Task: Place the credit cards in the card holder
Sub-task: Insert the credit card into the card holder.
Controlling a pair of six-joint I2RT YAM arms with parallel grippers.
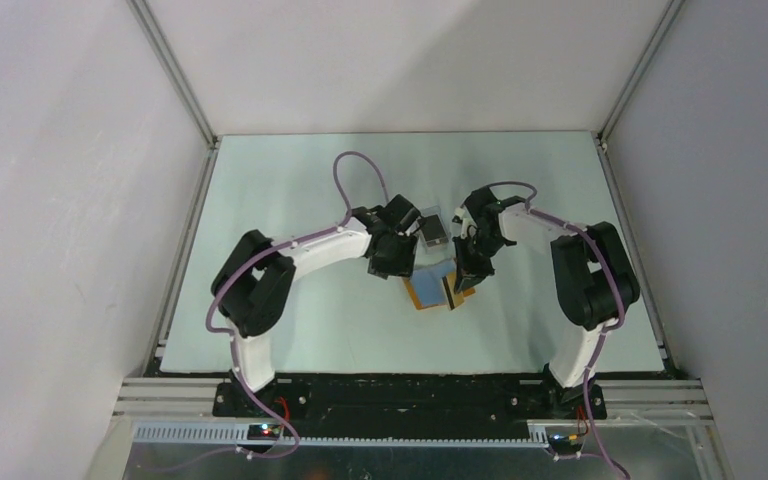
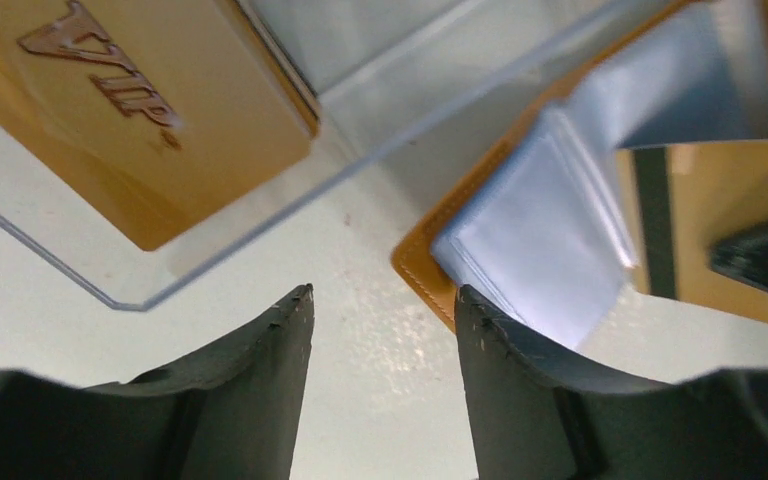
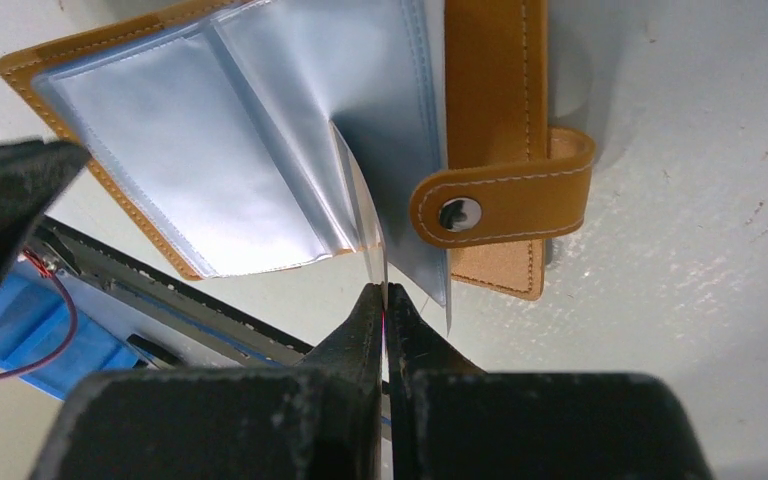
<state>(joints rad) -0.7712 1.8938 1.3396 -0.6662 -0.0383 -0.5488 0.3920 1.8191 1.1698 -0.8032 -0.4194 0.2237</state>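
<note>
Orange-tan leather marks your target. The card holder (image 3: 500,100) lies open on the table (image 1: 290,310) at mid-width, between your two wrists, with its stitched edges up and its clasp strap (image 3: 505,205) flat at the cover's edge.

Your right gripper (image 3: 384,295) is pinched fully together on the near edge of a thin sheet standing among the fanned plastic sleeves (image 3: 210,170). That wrist sees the sheet edge-on only. The left wrist view shows a gold credit card (image 2: 730,200) with a black stripe meeting a dark finger there, so you are holding that card over the sleeves.

Your left gripper (image 2: 382,295) stands moderately wide, with only bare table between its fingers. One fingertip sits right at the holder's stitched corner; you cannot tell whether it touches. The rounded corner of a clear case (image 2: 160,275) holding a gold VIP card (image 2: 140,110) lies near the other finger, apart from it.

That same clear case, dark-centred from above, lies just beyond the holder. Pale table runs wide to the left of your left arm and on to the far edge, where white walls close in.
</note>
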